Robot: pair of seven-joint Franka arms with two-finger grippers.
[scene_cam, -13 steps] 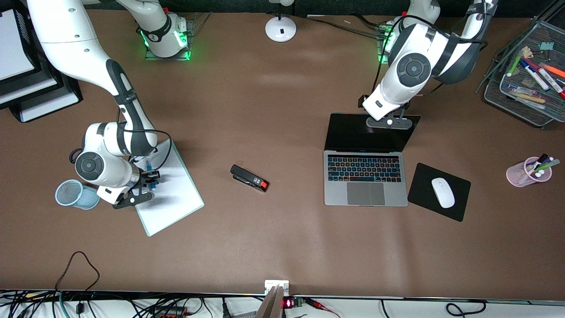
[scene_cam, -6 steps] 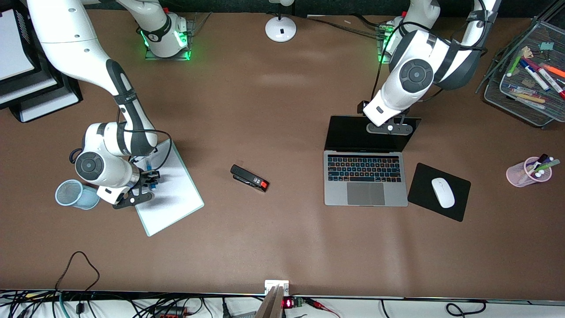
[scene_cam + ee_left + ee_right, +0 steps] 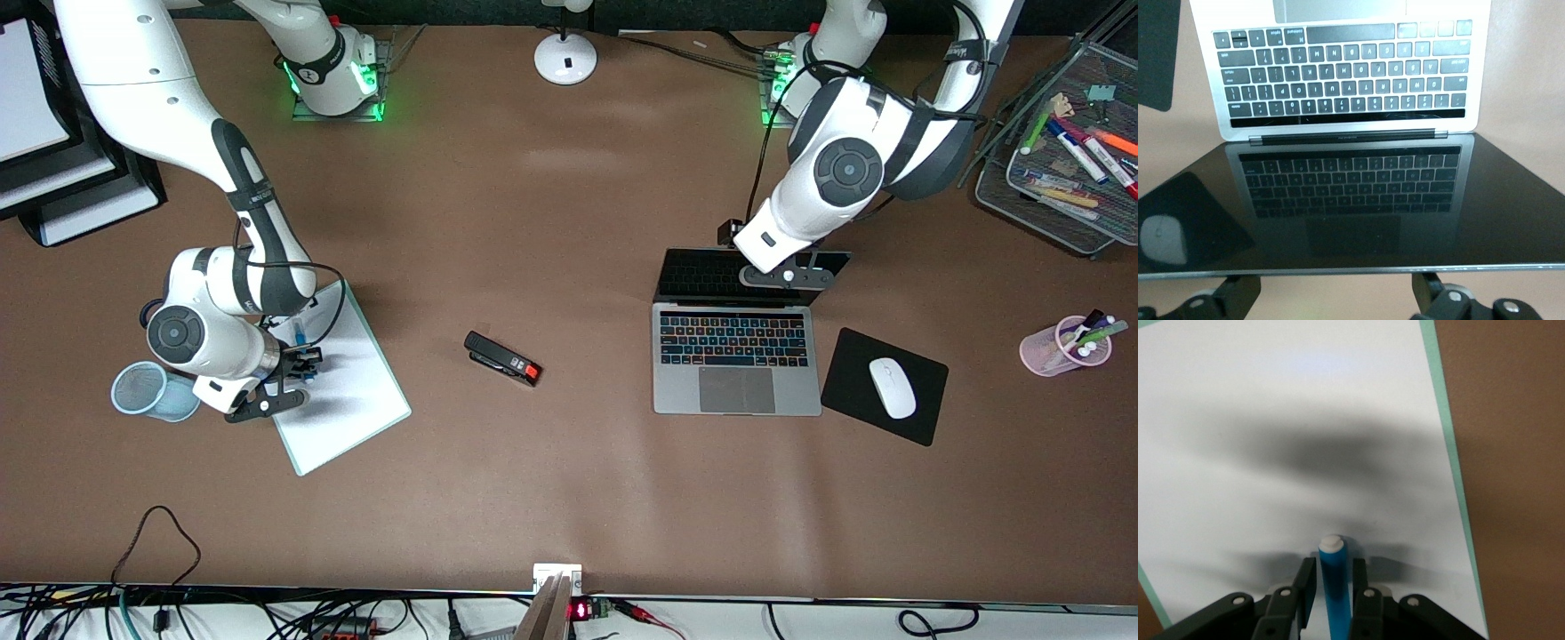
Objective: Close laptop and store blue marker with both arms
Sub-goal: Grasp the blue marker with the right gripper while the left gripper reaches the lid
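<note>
The silver-grey laptop (image 3: 734,356) stands open toward the left arm's end of the table, its black screen (image 3: 1358,200) still standing up behind the keys (image 3: 1345,80). My left gripper (image 3: 787,274) is open at the lid's top edge, which lies between its spread fingers in the left wrist view (image 3: 1337,293). My right gripper (image 3: 298,363) is over the white board (image 3: 356,400) and is closing on the blue marker (image 3: 1335,580). The marker's white end points out past the fingertips (image 3: 1306,577). The marker shows only as a blue bit (image 3: 306,363) in the front view.
A pale blue mesh cup (image 3: 151,391) lies on its side beside the board. A black stapler (image 3: 502,358) lies mid-table. A white mouse (image 3: 892,388) sits on a black pad (image 3: 853,356). A pink cup with pens (image 3: 1067,347) and a wire basket (image 3: 1058,169) stand past the laptop.
My left gripper has moved toward the keyboard with the lid's top edge, and the screen stands more upright. My right arm has shifted slightly.
</note>
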